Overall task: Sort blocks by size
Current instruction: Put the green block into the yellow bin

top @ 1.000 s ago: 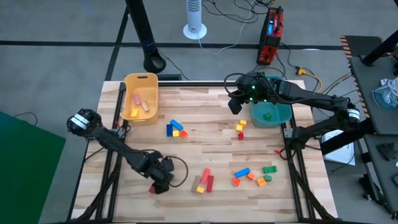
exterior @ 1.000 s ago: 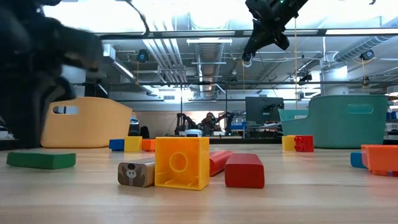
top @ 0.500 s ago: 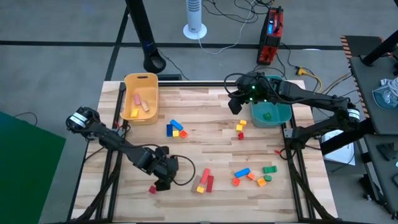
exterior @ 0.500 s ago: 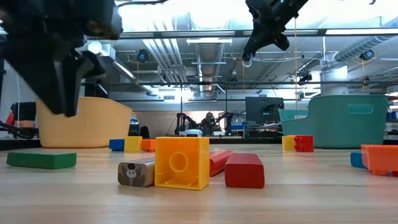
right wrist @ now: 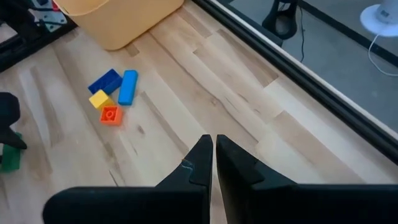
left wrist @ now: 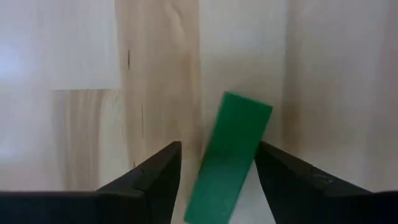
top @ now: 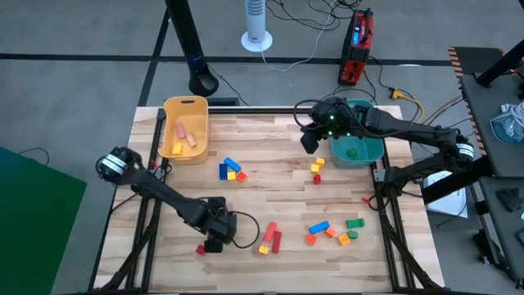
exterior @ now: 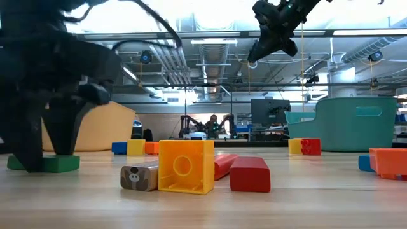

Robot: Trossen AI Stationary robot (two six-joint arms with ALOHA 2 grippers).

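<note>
The blocks lie scattered over the wooden surface, and one of them, a flat green bar, sits between the parted fingers of the left gripper near the front left corner. In the left wrist view the bar lies tilted across the gap, one end reaching out past the fingertips, and neither finger clearly touches it; the jaws stand open around it. The low view shows the same gripper down at the surface with the green bar flat at its tips.

A small red block lies just beside that gripper in the high view. Near the front middle are a yellow cube, two red bars and a small printed block. A blue, yellow and orange cluster rests near the yellow bin, which holds a few pink or orange pieces. A yellow and red pair lies toward the right, and a group of blue, orange and green blocks sits at the front right.

The teal bin at the far right holds a green piece. The right gripper hangs above the surface just beside that bin, its jaws closed on nothing.
</note>
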